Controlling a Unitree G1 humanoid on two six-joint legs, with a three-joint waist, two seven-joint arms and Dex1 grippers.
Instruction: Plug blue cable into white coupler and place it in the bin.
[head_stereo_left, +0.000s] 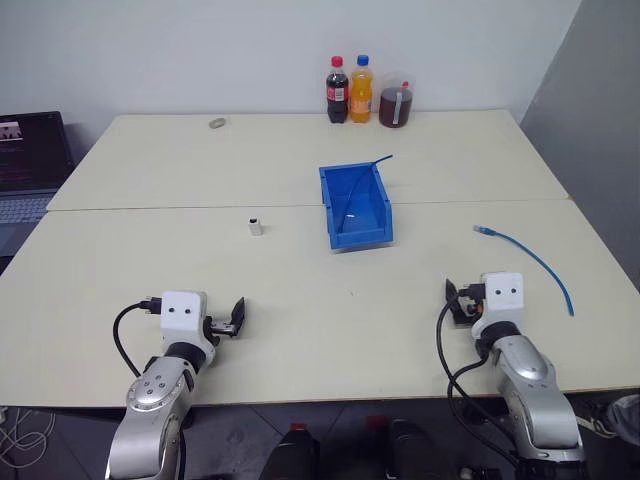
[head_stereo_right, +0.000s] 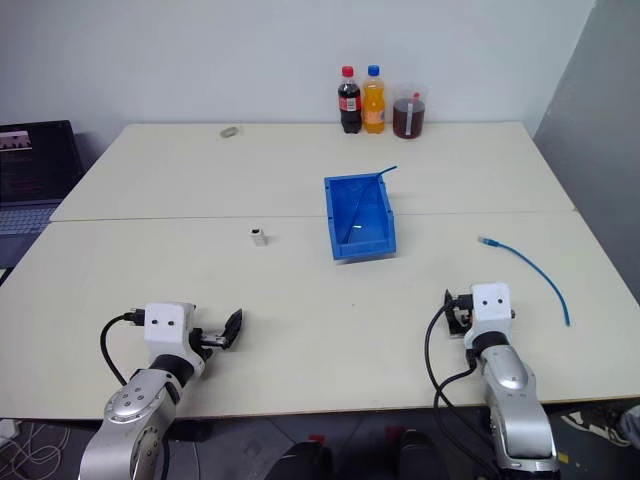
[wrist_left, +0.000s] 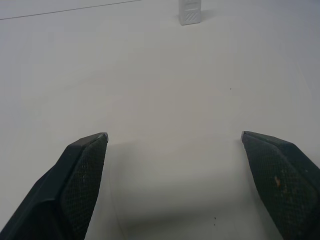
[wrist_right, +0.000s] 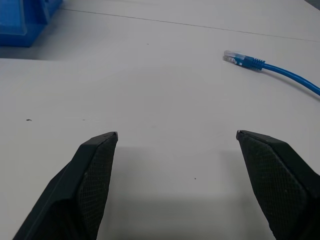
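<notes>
Cream-coloured tabletop (head_stereo_left: 300, 330) fills the scene, with two robot arms resting low at its near edge. The left tool (wrist_left: 175, 185) and the right tool (wrist_right: 175, 185) both stand wide open with nothing between their black fingers.

The white coupler (head_stereo_left: 255, 227) stands alone near the middle of the tabletop, ahead of the left tool and well apart from it. The blue cable (head_stereo_left: 530, 262) lies loose on the right side, its clear plug (wrist_right: 231, 57) pointing toward the centre, near the right tool but not touching it. The bin (head_stereo_left: 355, 205) sits at the centre, between coupler and cable, its low front facing the robot.

Three drinks containers (head_stereo_left: 366, 95) stand at the far edge.

Likely trouble: the coupler is tiny and light, so a closing tool could knock it over or skate it away. The thin cable may twist, leaving the plug misaligned with the coupler's opening.
</notes>
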